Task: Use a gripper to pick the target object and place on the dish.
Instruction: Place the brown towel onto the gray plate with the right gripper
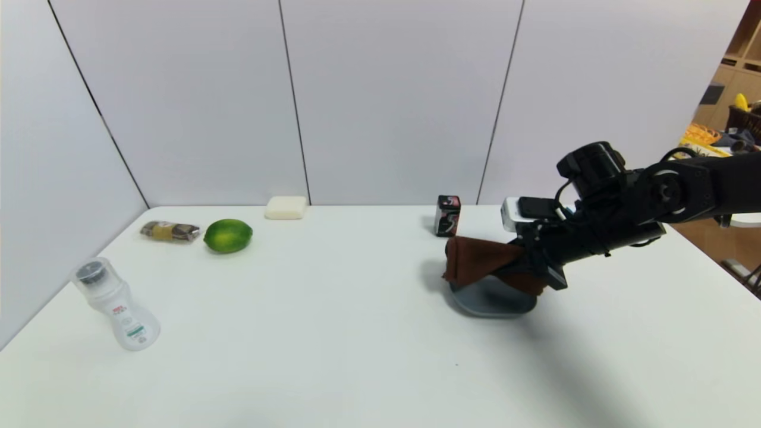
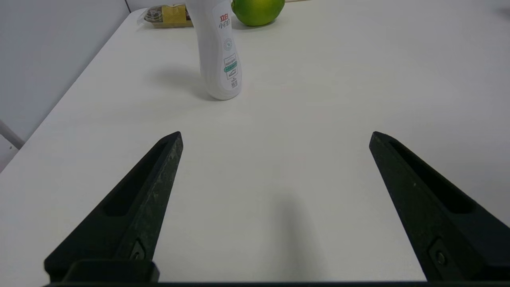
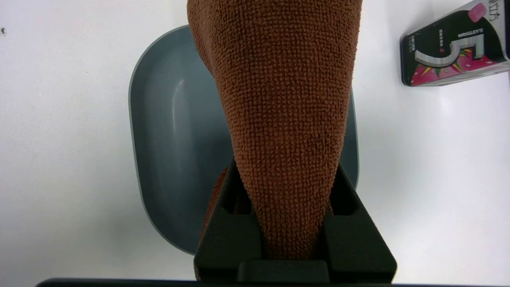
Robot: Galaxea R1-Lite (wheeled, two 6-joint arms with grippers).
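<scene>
Right gripper (image 3: 285, 187): you have it pinching the brown towel (image 1: 478, 258) tight, with a finger pressed on each side of the roll
Towel: it sticks out in front of your right gripper, up in the air, and hangs right over the dish (image 3: 171, 131)
Dish: the grey-blue plate sits on the white table (image 1: 333, 333) just under your fingers, and it looks bare inside
How the towel feels: I think it is soft, squashy and light; see how it gets thin where you squeeze it and fat at the far end
Will it slip: the fuzzy cloth should not slide out, but the free ends can flop or unroll
Where to hold: you hold it near the middle; a grab there helps keep it from drooping
What to do next: I think you should go down a little so the long side lies along the dish, then let go
Watch out: the gum box (image 3: 454, 48) stands just beside the dish, off to one side of your gripper
Left gripper (image 2: 275, 137): its fingers are spread wide and hold nothing; it waits over the table, with the white bottle (image 2: 217, 52) and the lime (image 2: 257, 10) far out in front of it
</scene>
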